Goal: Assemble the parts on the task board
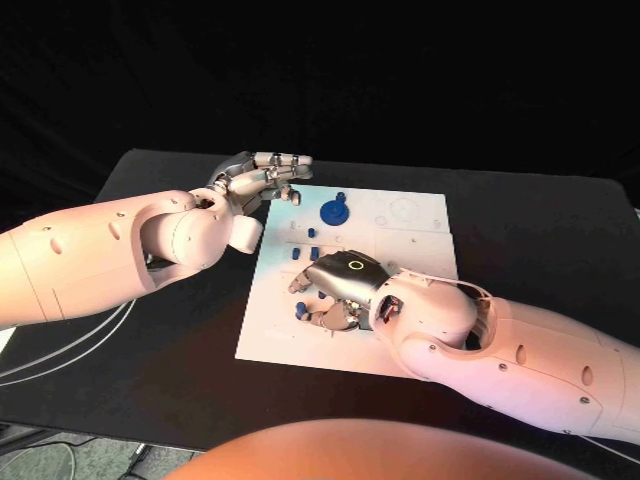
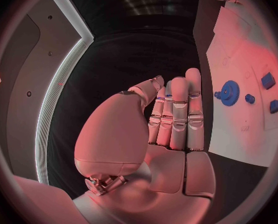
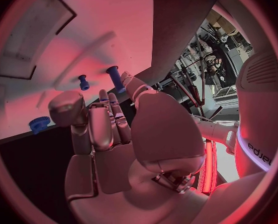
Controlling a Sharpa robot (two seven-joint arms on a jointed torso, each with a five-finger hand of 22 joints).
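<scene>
The board lies in the middle of the table, its near half partly covered by the right hand. That hand hangs palm down over the board's near left part. A blue part shows just at its left edge and another near its fingertips; whether the fingers grip anything cannot be told from above. In the right wrist view the fingers lie extended side by side, and two blue pegs stand on the board, the larger one right at the thumb tip.

The left hand hovers off the board's far left corner, holding nothing; its wrist view shows the fingers straight and close together. A blue gear lies on the board's far part, right of that hand. Small blue blocks sit between gear and right hand. Faint outlines on the board's far right are too pale to make out.
</scene>
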